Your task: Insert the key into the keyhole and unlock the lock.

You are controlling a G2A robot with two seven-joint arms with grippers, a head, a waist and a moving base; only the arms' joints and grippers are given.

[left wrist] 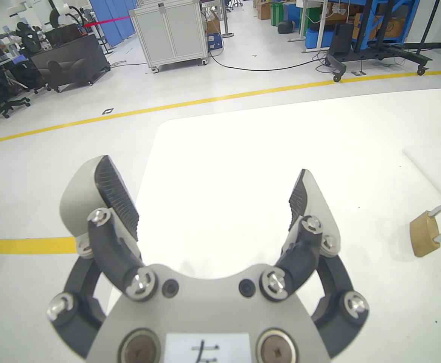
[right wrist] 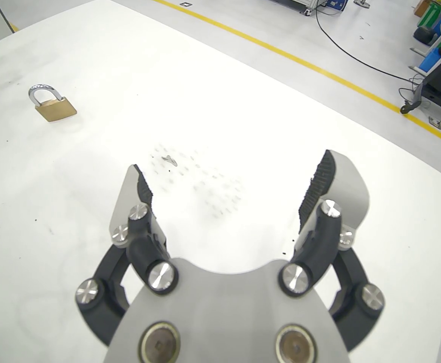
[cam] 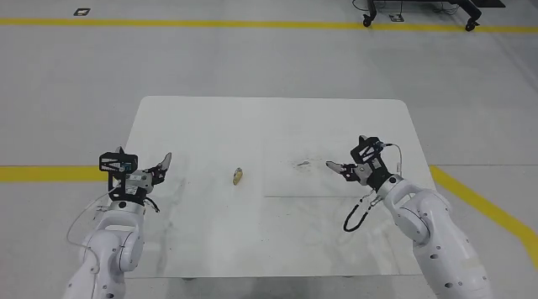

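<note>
My left jaws and my right jaws both stand wide open and empty over the white rectangular worktop (cam: 252, 123), 1 toward each side. The brass padlock with a silver shackle (cam: 238, 176) lies near the middle between them. The small silver metal key (cam: 303, 164) lies apart from it, nearer my right jaws.

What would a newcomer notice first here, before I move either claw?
The brass padlock lies near the middle of the white table. A small key lies apart from it, just ahead of the open right claw. The open left claw hangs over the table's edge on the padlock's other side.
</note>
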